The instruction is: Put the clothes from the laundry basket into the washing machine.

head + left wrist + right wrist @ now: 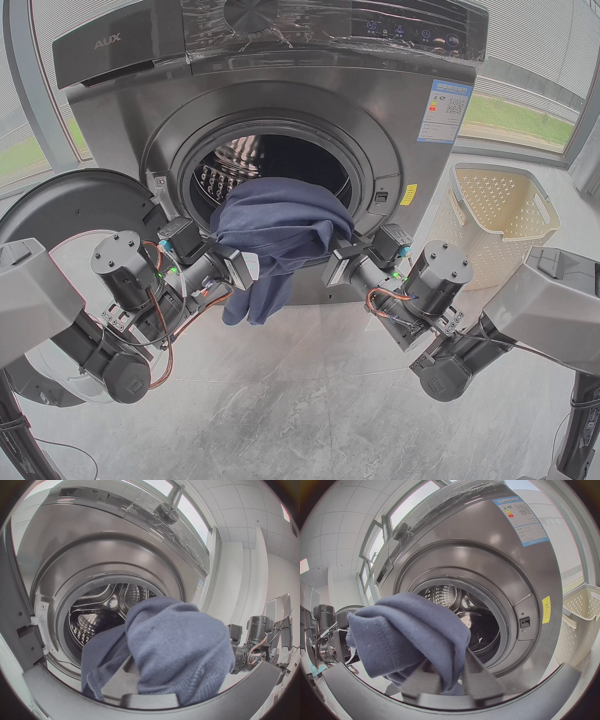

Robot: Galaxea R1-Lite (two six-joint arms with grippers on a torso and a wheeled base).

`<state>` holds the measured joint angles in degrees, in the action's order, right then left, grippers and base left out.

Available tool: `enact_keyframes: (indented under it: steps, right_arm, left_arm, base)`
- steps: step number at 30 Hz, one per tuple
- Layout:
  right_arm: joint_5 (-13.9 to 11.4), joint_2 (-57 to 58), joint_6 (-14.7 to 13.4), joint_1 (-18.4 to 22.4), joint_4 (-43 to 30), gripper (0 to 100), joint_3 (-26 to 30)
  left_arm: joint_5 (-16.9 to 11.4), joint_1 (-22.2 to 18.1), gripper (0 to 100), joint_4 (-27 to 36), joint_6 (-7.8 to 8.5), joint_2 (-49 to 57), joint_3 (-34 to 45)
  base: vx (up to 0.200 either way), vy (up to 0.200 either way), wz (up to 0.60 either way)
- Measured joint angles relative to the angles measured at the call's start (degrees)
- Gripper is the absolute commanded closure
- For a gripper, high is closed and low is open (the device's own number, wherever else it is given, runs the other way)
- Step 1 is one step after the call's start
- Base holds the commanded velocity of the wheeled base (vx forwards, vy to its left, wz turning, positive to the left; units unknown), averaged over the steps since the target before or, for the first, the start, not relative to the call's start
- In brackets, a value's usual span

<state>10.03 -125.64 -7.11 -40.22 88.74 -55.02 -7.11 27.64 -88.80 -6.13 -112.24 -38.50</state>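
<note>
Grey marbled floor tiles and tall windows frame the scene. The left gripper and the right gripper meet just in front of the machine's round opening, each clamped on a side of one navy garment. In the right wrist view, the right gripper's two dark fingers pinch a fold of the cloth between them. In the left wrist view, the cloth drapes over the left gripper so that a single finger shows, pressed against the fabric.

The garment is bunched between the two grippers, and its upper part lies against the lower rim of the opening. A loose end hangs down in front of the machine's lower front panel, clear of the floor.

Behind it is the steel drum of the dark grey washing machine. The round door is swung open to the robot's left. On the floor just beside the machine, to the robot's right, is the cream perforated laundry basket, well apart from the garment.
</note>
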Motion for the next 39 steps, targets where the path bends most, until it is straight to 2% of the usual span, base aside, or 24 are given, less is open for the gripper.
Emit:
enact_keyframes:
  steps: [3, 7, 16, 21, 26, 33, 39]
  right_arm:
    - [0.0, 0.4, 0.1, -0.3, 0.0, 0, 1.3]
    - [-0.5, 2.0, 0.3, -1.0, -0.1, 0, 6.0]
    - [-2.2, 6.9, 0.0, -3.5, -0.1, 0, 27.9]
    - [-2.2, 10.7, -0.3, -4.3, 0.0, 0, 34.8]
    - [-0.9, 13.0, -0.4, -1.0, 0.0, 0, 36.8]
    - [-0.6, 14.3, -0.2, 7.0, 0.0, 0, 36.3]
    - [-0.6, 14.4, -0.4, 8.0, 0.0, 0, 35.2]
  left_arm:
    - [0.0, -0.1, 100, 0.0, -0.02, 0.3, 0.1]
    - [0.0, -0.1, 100, 0.0, 0.01, 0.7, 0.5]
    - [0.1, -0.1, 100, 0.0, 0.06, 3.0, 4.8]
    - [0.0, 0.0, 100, 0.0, 0.01, 5.3, 9.4]
    - [-0.1, -0.2, 100, -0.1, 0.06, 6.3, 11.9]
    - [-0.2, -0.9, 100, -0.1, 0.09, 6.9, 13.4]
    - [-0.4, -1.8, 100, -0.1, 0.09, 6.9, 13.7]
  base:
    - [0.0, 0.0, 0.0]
    - [0.0, 0.0, 0.0]
    - [0.0, 0.0, 0.0]
    - [0.0, 0.0, 0.0]
    - [0.0, 0.0, 0.0]
    - [0.0, 0.0, 0.0]
    - [0.0, 0.067, 0.0]
